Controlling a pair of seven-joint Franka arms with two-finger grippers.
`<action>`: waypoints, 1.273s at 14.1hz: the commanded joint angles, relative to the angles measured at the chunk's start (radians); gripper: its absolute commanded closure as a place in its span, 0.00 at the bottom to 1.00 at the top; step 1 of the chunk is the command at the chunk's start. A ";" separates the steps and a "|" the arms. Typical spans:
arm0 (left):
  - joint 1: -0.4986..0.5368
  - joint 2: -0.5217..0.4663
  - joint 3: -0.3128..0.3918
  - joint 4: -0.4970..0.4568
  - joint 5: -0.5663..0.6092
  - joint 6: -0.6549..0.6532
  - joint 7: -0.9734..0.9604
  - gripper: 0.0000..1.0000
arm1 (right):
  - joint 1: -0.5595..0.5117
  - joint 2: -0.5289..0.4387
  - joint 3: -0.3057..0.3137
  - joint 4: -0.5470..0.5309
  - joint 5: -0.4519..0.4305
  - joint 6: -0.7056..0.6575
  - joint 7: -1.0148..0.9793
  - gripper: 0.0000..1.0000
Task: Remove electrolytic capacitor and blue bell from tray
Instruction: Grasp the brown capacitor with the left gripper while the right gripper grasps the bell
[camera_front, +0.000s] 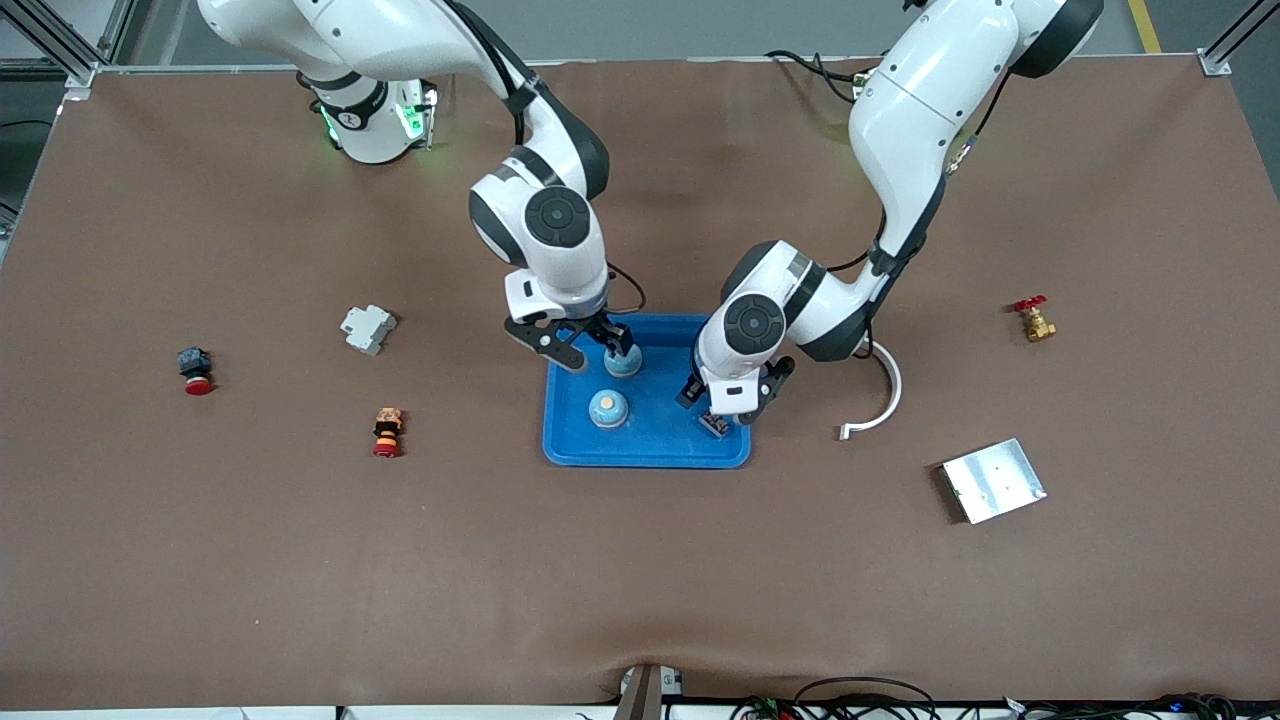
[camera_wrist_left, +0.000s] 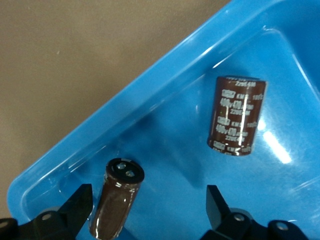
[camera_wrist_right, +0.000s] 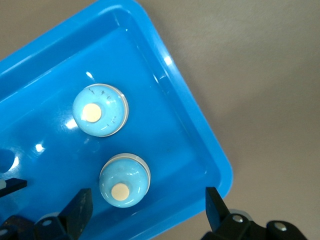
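Right gripper (camera_front: 588, 350) over tray (camera_front: 650, 452), fingers spread wide, holding nothing. Two bells in tray: one (camera_front: 622, 362) just below its fingertips, other (camera_front: 608, 408) nearer front camera. Left gripper (camera_front: 733, 398) over tray's corner toward left arm's end, jaws parted, empty. Left wrist view: upright capacitor (camera_wrist_left: 117, 202) between fingers, contact unclear; second capacitor (camera_wrist_left: 236, 116) lying flat on tray floor nearby. Both bells dome-up, pale blue, apart from each other.

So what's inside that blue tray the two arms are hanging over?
The blue tray holds two blue bells and two brown capacitors. In the front view the left gripper covers most of the capacitors.
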 joint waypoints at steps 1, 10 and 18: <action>-0.019 0.002 0.006 0.000 0.027 -0.001 -0.030 0.00 | 0.025 0.051 -0.010 0.058 -0.029 -0.008 0.052 0.00; -0.030 0.011 0.006 0.000 0.027 -0.043 -0.030 0.00 | 0.061 0.129 -0.013 0.061 -0.037 0.106 0.138 0.00; -0.028 0.011 0.008 0.000 0.029 -0.043 -0.055 0.56 | 0.065 0.169 -0.013 0.061 -0.037 0.155 0.138 0.00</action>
